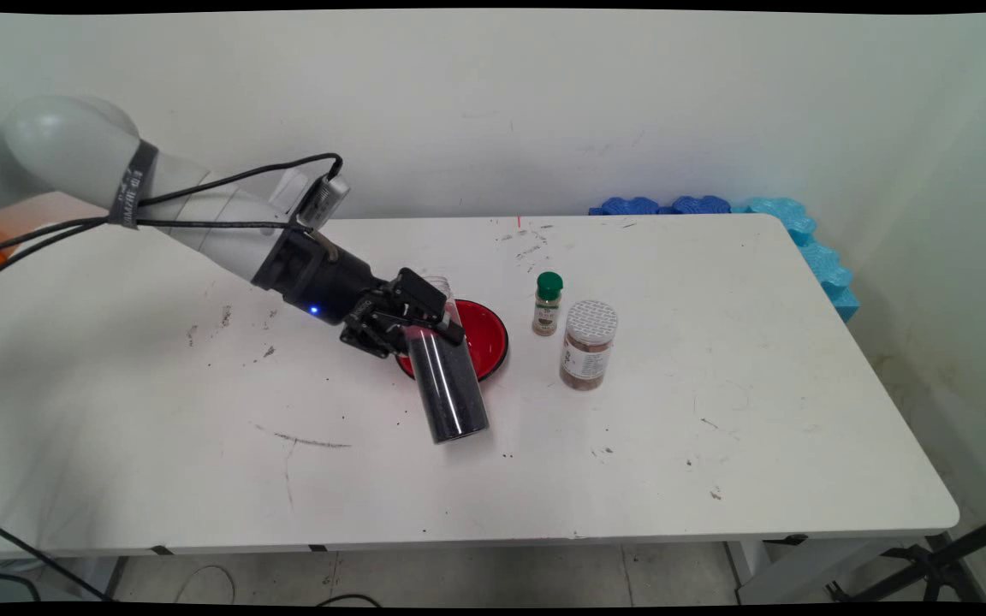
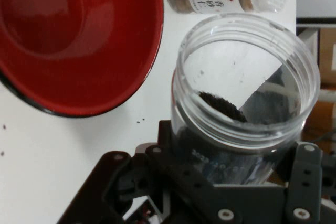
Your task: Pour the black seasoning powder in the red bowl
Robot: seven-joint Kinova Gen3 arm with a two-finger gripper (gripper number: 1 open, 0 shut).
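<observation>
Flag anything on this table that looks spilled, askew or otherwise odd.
The claw holds an open, lidless jar of dark grains tilted beside the red bowl. Dark specks lie scattered on the table around it.

red bowl: near half behind jar | spice labels: unreadable

White table: red bowl, two jars.

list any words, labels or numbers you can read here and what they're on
Strap round the arm: white lettering, too small to read.
Green-capped bottle: label too small to read.
White-lidded jar: label has printed characters and a red mark, blurred, unreadable.
Open jar in the gripper: no label visible.
</observation>
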